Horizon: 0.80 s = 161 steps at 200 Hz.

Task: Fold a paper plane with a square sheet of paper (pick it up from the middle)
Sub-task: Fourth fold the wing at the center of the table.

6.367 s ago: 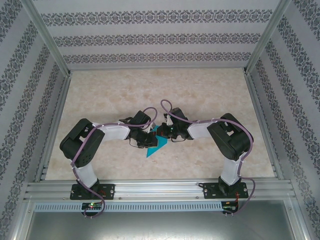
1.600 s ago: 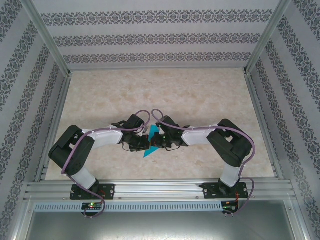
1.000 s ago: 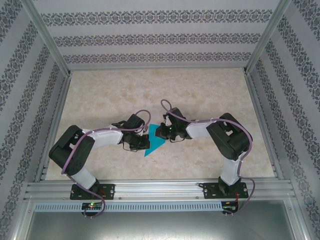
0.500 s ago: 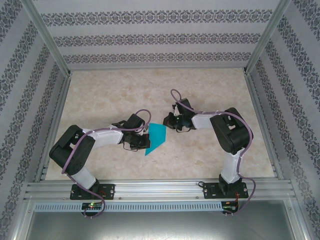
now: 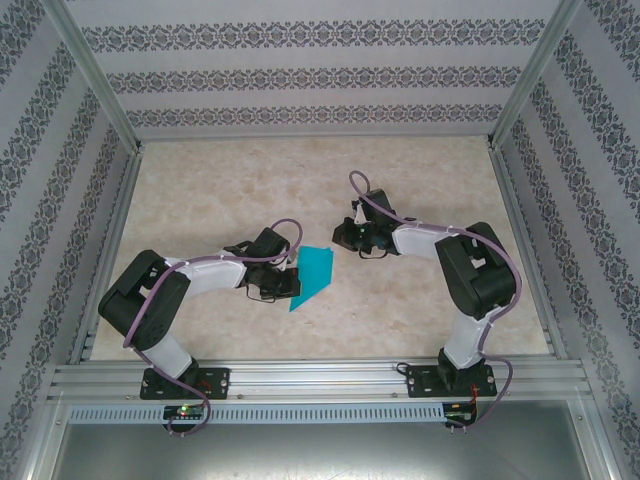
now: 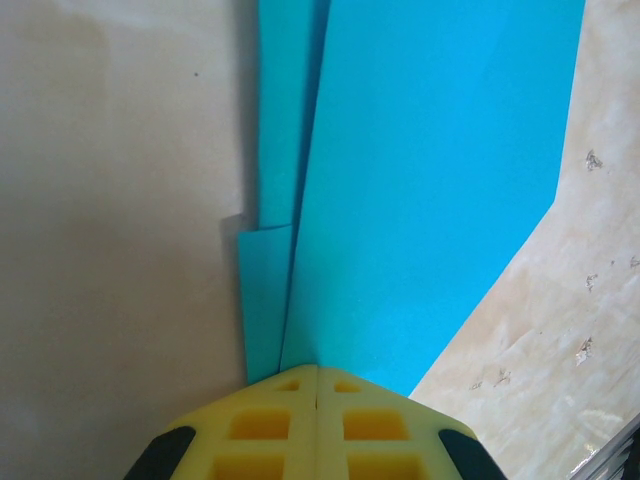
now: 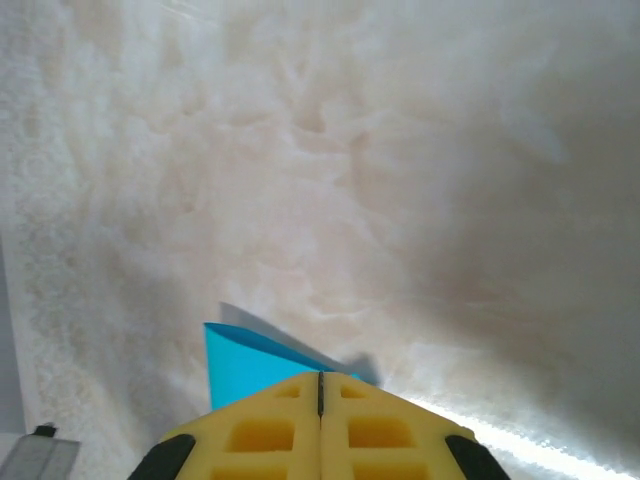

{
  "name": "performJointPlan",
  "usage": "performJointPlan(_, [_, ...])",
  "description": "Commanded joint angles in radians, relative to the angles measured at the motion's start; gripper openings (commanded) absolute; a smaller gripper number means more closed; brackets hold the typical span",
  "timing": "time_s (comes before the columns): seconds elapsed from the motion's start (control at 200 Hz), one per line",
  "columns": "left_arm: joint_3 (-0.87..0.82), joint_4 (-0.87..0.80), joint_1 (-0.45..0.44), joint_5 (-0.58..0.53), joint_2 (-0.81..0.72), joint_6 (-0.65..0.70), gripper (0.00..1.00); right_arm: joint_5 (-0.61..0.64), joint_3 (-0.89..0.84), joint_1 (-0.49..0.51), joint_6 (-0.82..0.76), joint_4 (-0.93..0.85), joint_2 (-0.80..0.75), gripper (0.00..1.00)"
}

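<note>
The square sheet of paper [image 5: 316,270] is teal and folded into a pointed shape with layered creases, tip toward the near edge. My left gripper [image 5: 293,283] is shut on its left side. In the left wrist view the paper [image 6: 430,180] spreads out from the closed yellow fingertips [image 6: 317,368]. My right gripper [image 5: 338,243] is shut and sits at the paper's far right corner. In the right wrist view a raised teal corner [image 7: 245,365] lies just behind the tips of the right gripper [image 7: 320,374]. I cannot tell whether they pinch it.
The marbled tabletop [image 5: 400,180] is ringed by aluminium rails, with a wide rail [image 5: 320,378] along the near edge by the arm bases. Patterned walls close off the back and both sides.
The right gripper has drawn away to the right and farther back. The paper is now less hidden by the grippers. The left gripper has moved a little to the left, still shut on it.
</note>
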Motion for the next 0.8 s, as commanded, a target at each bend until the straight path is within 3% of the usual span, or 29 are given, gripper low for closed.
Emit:
performJointPlan(0.0, [-0.053,-0.177,-0.001,-0.06,0.036,0.028,0.02,0.001,-0.002,0.027,-0.014,-0.018,-0.015,0.06])
performJointPlan(0.28, [-0.048,-0.175,-0.001,-0.05,0.046,0.034,0.02,-0.013,0.047,0.083,0.006,0.001,0.073,0.07])
performJointPlan(0.47, [-0.055,-0.174,-0.001,-0.053,0.038,0.033,0.02,0.016,0.059,0.054,0.0,-0.012,0.136,0.06])
performJointPlan(0.799, [-0.061,-0.171,-0.001,-0.057,0.029,0.031,0.02,0.054,0.062,-0.032,-0.052,-0.082,0.08,0.07])
